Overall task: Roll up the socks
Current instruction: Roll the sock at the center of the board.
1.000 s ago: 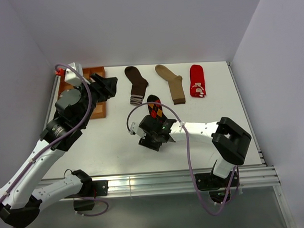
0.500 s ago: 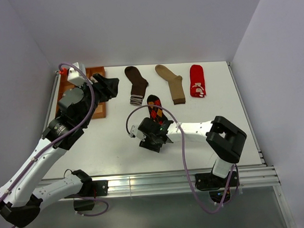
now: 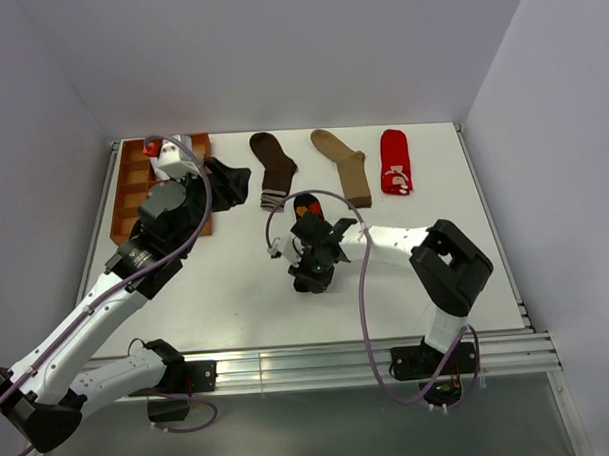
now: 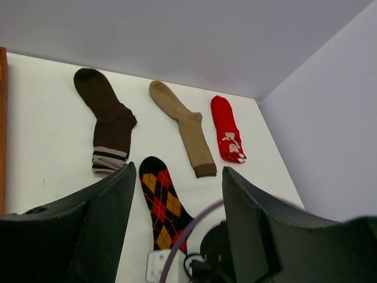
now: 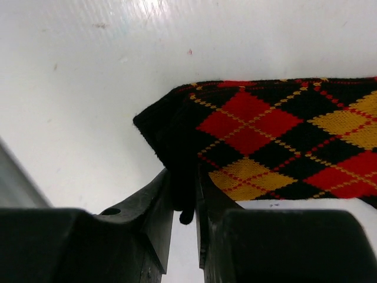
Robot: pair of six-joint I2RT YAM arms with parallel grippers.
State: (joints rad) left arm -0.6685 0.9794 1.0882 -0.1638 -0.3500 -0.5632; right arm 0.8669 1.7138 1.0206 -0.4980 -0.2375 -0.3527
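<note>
At center | argyle sock (image 5: 283, 130): black, red-yellow diamonds, cuff pinched by right gripper (image 5: 185, 188) | left gripper (image 4: 178, 177) spread wide

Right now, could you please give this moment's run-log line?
right tool: shut on argyle sock | left tool: open, empty | roll: none visible

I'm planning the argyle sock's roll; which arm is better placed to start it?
Right. The right gripper is shut on the near end of the argyle sock, while the left gripper hangs open in the air, holding nothing.

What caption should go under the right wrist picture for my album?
Right gripper pinching the black edge of the diamond-patterned sock on the white table.
</note>
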